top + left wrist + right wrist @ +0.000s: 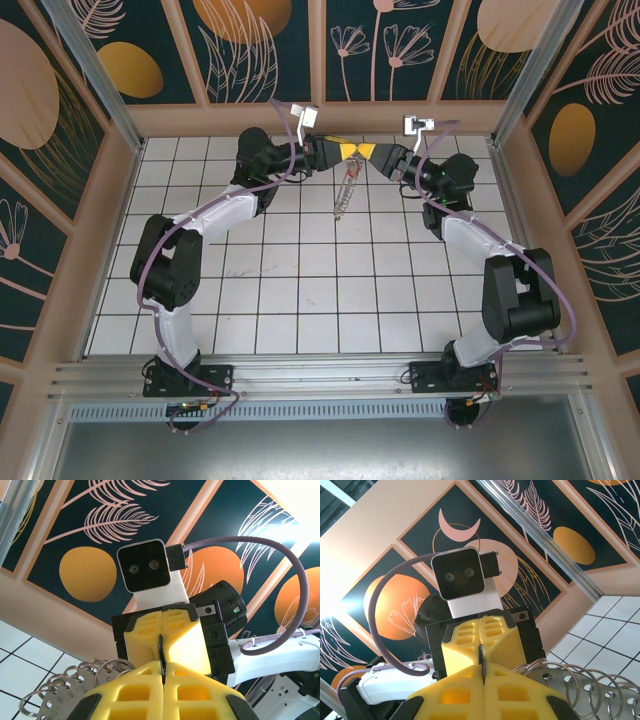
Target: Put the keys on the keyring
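Note:
Both grippers meet tip to tip above the far middle of the table. My left gripper is shut on a thin dark metal piece seen edge-on. My right gripper is shut on the same piece from the other side. Whether that piece is a key or the keyring, I cannot tell. A long flat metal strip with silver rings through a row of holes hangs below the two tips. It appears at lower left in the left wrist view and at lower right in the right wrist view.
The white tiled table lies under the arms, framed by wooden rails and patterned wall panels. An aluminium rail runs along the near edge by the arm bases.

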Robot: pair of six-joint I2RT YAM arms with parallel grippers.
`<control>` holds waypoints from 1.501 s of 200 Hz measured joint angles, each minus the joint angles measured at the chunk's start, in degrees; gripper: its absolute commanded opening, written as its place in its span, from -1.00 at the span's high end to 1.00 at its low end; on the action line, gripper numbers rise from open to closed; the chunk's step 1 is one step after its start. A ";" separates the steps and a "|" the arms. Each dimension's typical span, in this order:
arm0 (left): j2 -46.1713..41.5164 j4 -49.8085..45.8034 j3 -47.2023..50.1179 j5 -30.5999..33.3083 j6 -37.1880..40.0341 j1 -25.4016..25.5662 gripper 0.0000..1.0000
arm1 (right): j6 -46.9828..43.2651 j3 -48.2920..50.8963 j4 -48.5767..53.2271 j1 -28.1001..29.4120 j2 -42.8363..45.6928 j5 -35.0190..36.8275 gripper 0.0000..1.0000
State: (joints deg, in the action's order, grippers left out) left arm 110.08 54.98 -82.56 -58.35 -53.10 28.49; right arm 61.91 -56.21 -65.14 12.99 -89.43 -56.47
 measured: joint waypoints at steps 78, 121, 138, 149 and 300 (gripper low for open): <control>-2.25 2.32 4.07 6.21 -0.72 1.01 1.00 | -0.17 0.00 1.25 -0.17 0.04 1.07 0.19; -3.28 8.33 6.69 10.49 -4.68 1.05 1.00 | -2.27 2.01 2.60 -1.05 3.21 2.01 0.18; -3.56 10.14 7.10 11.56 -6.08 1.05 1.00 | -3.58 3.76 2.47 -1.18 5.20 2.47 0.23; -3.76 11.41 7.26 12.24 -7.04 1.05 1.00 | -4.59 4.52 2.38 -1.18 5.95 2.56 0.23; -3.98 17.09 7.26 13.88 -11.72 1.53 1.00 | -16.50 4.17 9.31 6.23 6.23 4.04 0.36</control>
State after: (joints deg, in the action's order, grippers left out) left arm 106.10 72.07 -75.31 -44.47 -64.82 30.02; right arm 45.41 -52.03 -55.83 19.22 -83.20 -52.42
